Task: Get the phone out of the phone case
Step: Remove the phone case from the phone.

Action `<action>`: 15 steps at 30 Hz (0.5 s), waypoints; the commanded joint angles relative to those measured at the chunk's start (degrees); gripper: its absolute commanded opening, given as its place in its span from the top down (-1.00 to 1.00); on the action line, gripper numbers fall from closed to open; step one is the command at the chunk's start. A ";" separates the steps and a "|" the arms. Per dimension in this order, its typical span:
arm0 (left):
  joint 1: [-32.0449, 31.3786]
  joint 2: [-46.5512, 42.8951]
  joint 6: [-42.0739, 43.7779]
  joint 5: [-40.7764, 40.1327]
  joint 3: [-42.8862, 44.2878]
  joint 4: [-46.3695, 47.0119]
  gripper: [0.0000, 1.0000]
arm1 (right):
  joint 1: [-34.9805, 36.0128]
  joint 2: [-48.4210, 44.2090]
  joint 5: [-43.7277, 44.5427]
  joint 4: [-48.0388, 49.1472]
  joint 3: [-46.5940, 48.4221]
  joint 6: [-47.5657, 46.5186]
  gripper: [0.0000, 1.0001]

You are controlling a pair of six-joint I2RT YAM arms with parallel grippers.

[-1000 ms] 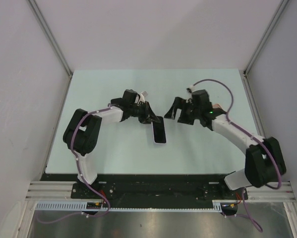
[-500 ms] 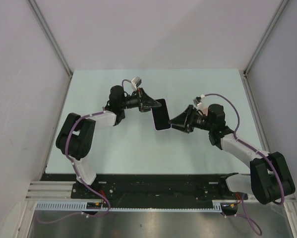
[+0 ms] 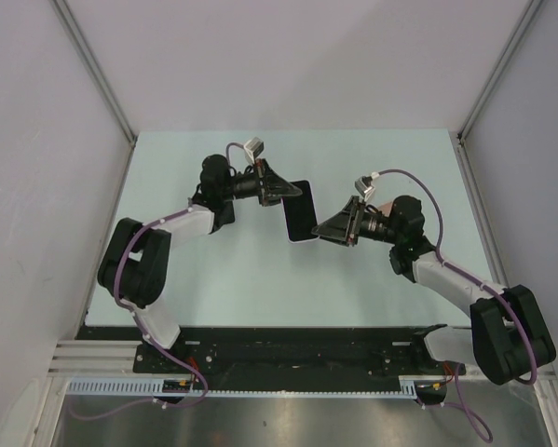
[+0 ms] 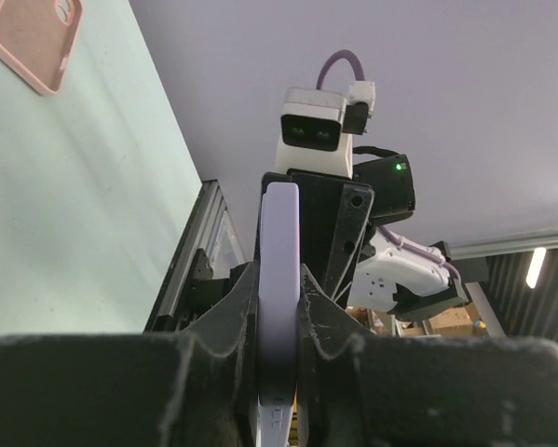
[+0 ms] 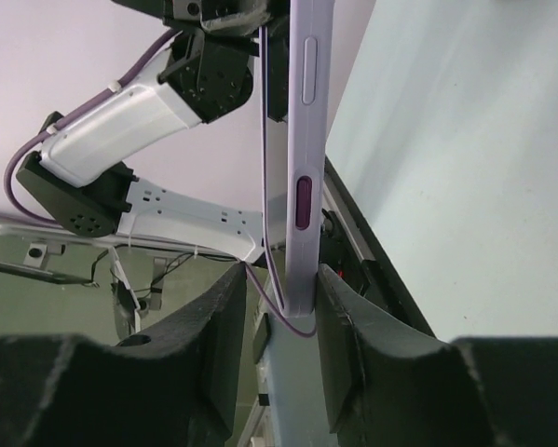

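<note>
Up in the middle of the overhead view the phone (image 3: 300, 216) hangs in the air above the pale green table (image 3: 223, 270), turned so its dark face looks up at the camera; it rests on nothing but the arms. The left gripper (image 3: 286, 193) comes at it from the upper left of the frame and has hold of its top end. From that arm's own camera the phone shows edge-on as a thin lavender strip running up the centre, and the black fingers (image 4: 230, 312) press against it on both sides, so those jaws are pinching the phone tight.

The right gripper (image 3: 323, 229) reaches in from the right of the frame to the phone's lower right edge. In its wrist view the lavender edge with its side buttons stands upright between the two fingers (image 5: 224, 326); the finger on the right of that picture lies against the phone, while on the left a sliver of gap shows with a thin purple cable behind it; whether these jaws really clamp it I cannot tell.

The pink phone case (image 4: 32, 35) lies flat on the table in the upper left corner of the left wrist view, well apart from the phone.
</note>
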 commanded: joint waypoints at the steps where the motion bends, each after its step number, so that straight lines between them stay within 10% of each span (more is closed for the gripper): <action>1: 0.64 -4.67 5.08 -0.96 4.88 -7.95 1.00 | 0.54 -2.03 -1.67 0.60 0.96 -1.68 0.20; 10: 1.08 -5.81 5.70 -1.75 4.71 -9.03 1.00 | 1.94 -1.76 -0.62 3.66 0.87 -0.55 1.00; 15: 1.52 -5.90 7.10 -2.45 4.97 -12.00 1.00 | 3.87 -2.64 -0.61 10.52 0.34 1.57 1.00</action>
